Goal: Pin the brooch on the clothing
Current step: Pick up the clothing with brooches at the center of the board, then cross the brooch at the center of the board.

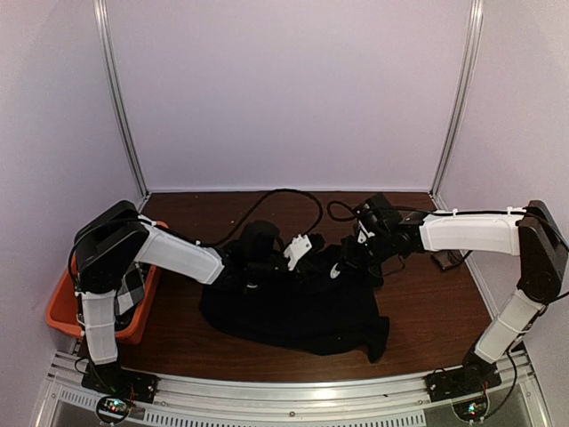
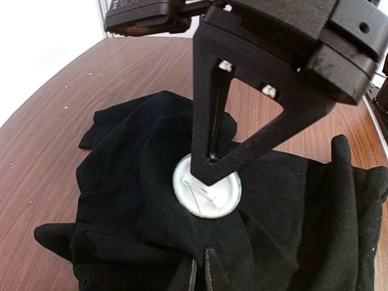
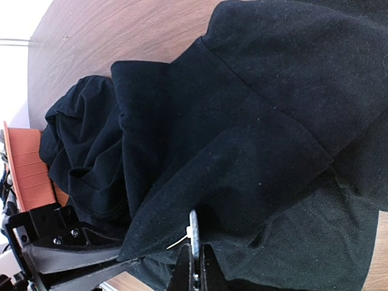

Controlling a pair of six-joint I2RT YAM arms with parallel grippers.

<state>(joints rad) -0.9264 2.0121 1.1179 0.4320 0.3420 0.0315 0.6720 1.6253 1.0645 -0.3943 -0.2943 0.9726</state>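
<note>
Black T-shirt (image 1: 293, 307) seemingly pinched by left claw (image 2: 200, 270), one brooch (image 2: 212, 203) in right claw (image 3: 194, 264)

Robot lab test cell, benchtop rig.
Plain white wall panels (image 1: 284, 89) framed by aluminium posts (image 1: 120, 98). A wood-grain table (image 1: 427, 302) has a slotted aluminium rail (image 1: 293, 391) along its near edge. The left arm (image 1: 178, 253) and right arm (image 1: 467, 233) are bolted on at that edge. Loose black cables (image 1: 298, 194) run across the tabletop. An orange plastic bin (image 1: 62, 307) sits at the left side.
</note>
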